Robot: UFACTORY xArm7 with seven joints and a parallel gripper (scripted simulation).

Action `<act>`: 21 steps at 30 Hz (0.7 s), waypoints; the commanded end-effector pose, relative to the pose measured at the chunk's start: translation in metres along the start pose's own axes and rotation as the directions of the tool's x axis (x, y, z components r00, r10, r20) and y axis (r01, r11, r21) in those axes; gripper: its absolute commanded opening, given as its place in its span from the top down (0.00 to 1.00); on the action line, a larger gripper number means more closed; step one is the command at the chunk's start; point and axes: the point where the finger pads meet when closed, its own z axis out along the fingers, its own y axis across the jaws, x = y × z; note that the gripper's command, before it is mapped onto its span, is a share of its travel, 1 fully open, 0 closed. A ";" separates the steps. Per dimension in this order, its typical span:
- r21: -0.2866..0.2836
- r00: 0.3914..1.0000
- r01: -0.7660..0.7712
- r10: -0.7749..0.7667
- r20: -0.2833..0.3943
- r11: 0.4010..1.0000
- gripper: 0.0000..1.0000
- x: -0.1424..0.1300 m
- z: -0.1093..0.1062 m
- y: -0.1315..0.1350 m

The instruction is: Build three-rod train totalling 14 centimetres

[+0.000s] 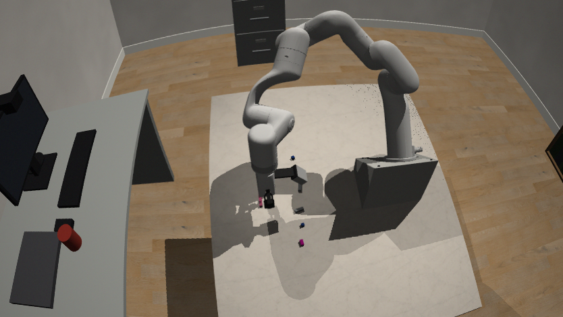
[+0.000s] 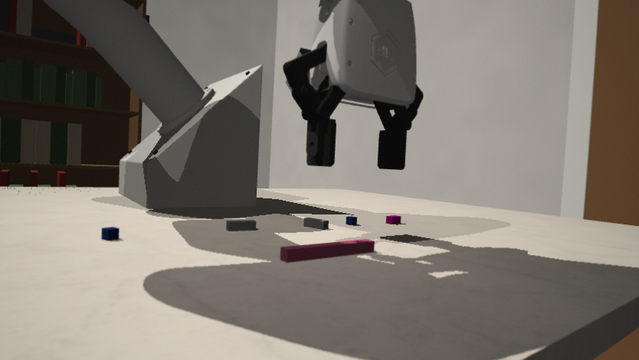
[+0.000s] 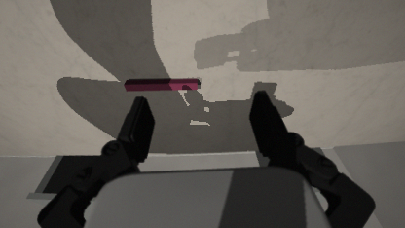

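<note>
Red cyl. [image 1: 69, 237] & kybd [image 1: 77, 168] on grey desk [image 1: 104, 129]; dark cab. [image 1: 260, 33] by wall.

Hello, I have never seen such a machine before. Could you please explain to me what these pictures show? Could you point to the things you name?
It is one robot arm [image 1: 335, 25], bolted to a grey base [image 1: 393, 189] [image 2: 205, 178] on a pale table. The first picture looks down from above. The second looks from the side, near table height. The third is from a camera at the arm's wrist, looking past its two black fingers [image 2: 320, 152].

Six small rods lie apart: one long pink rod [image 2: 328, 251] [image 3: 156, 85], two grey rods [image 1: 299, 210] [image 2: 240, 225], two blue rods [image 1: 292, 158] [image 2: 109, 234] and one magenta rod [image 1: 302, 243] [image 2: 393, 220].

The fingers are open above the table and hold nothing.
</note>
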 end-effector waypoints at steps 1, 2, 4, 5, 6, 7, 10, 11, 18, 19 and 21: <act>-0.003 1.000 0.018 -0.018 0.006 1.000 0.00 0.012 -0.004 0.041; -0.003 1.000 0.022 -0.022 0.006 1.000 0.00 0.016 -0.004 0.049; -0.003 1.000 0.030 -0.030 0.006 1.000 0.00 0.024 -0.005 0.065; -0.003 0.999 0.033 -0.033 0.006 0.999 0.00 0.028 -0.005 0.073; -0.003 0.999 0.037 -0.037 0.006 0.999 0.00 0.032 -0.005 0.080; -0.002 0.999 0.041 -0.041 0.005 0.999 0.00 0.037 -0.005 0.088; -0.002 0.999 0.052 -0.052 0.004 0.999 0.00 0.051 -0.006 0.109; -0.002 0.999 0.052 -0.052 0.004 0.999 0.00 0.051 -0.006 0.109; 0.003 0.997 0.075 -0.075 0.000 0.997 0.00 0.087 -0.004 0.154; 0.003 0.997 0.075 -0.075 0.000 0.997 0.00 0.087 -0.004 0.155; 0.003 0.997 0.075 -0.075 0.000 0.997 0.64 0.087 -0.004 0.155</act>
